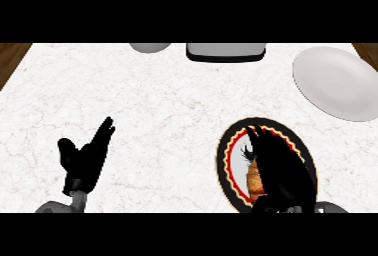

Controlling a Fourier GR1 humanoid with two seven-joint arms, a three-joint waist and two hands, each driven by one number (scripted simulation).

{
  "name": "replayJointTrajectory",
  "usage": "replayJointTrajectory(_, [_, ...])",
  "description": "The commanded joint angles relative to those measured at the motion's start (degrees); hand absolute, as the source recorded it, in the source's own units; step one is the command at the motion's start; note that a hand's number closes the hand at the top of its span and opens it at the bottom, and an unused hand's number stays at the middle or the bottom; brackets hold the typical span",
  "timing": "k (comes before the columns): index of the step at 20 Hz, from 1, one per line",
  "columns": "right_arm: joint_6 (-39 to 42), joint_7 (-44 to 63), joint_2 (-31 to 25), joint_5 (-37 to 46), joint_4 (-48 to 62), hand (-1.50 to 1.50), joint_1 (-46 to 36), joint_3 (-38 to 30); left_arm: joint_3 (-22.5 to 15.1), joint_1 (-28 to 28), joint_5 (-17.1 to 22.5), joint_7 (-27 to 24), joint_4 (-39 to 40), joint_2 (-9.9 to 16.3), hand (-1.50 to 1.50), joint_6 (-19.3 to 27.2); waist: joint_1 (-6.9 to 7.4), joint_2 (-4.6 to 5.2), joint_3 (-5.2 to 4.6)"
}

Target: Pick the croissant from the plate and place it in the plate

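A golden-brown croissant (254, 181) lies on a dark plate with a red wavy ring (227, 155) at the lower right. My right hand (280, 167) hovers over this plate with fingers stretched forward, covering most of the croissant; only its left edge shows. I cannot see whether the hand touches the pastry. A plain white plate (336, 82) sits at the upper right, apart from both. My left hand (85, 157) rests open at the lower left, fingers pointing up.
At the counter's far edge stand a grey-white boxy appliance with a dark base (225, 51) and a grey rounded object (150, 47). Wooden strips show at the far corners (13, 57).
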Motion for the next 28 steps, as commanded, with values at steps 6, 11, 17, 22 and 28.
replayJointTrajectory(6, [2.80, 7.13, 3.72, 8.09, 6.95, -1.50, 1.57, 1.74, -1.25, 0.61, -1.31, 1.71, 1.56, -2.66, 0.00, 0.10, -0.32, 0.42, -0.41])
replayJointTrajectory(11, [4.83, 6.33, 4.11, 9.18, 8.72, -1.50, 1.95, -0.49, -0.91, -0.07, -1.53, 5.14, -0.61, -3.20, 0.00, 1.41, -0.39, 0.37, -0.38])
replayJointTrajectory(17, [6.41, 3.56, 7.17, 9.84, 10.80, -1.50, 4.25, -1.92, 1.37, 2.00, -0.77, 1.43, 1.55, -1.75, 0.00, -3.64, -0.26, 0.39, -0.40])
replayJointTrajectory(22, [5.44, 0.50, 10.46, 13.40, 18.57, -1.50, 3.68, -1.46, 1.42, 1.52, -1.63, 2.14, 1.51, -2.91, 0.00, -3.08, -0.06, 0.51, -0.38])
replayJointTrajectory(28, [11.38, -3.88, 6.68, 13.31, 14.50, 1.50, 5.00, -1.58, 3.09, 2.35, -1.80, 0.69, 3.14, -2.85, 0.00, -4.78, -0.42, 0.38, -0.40])
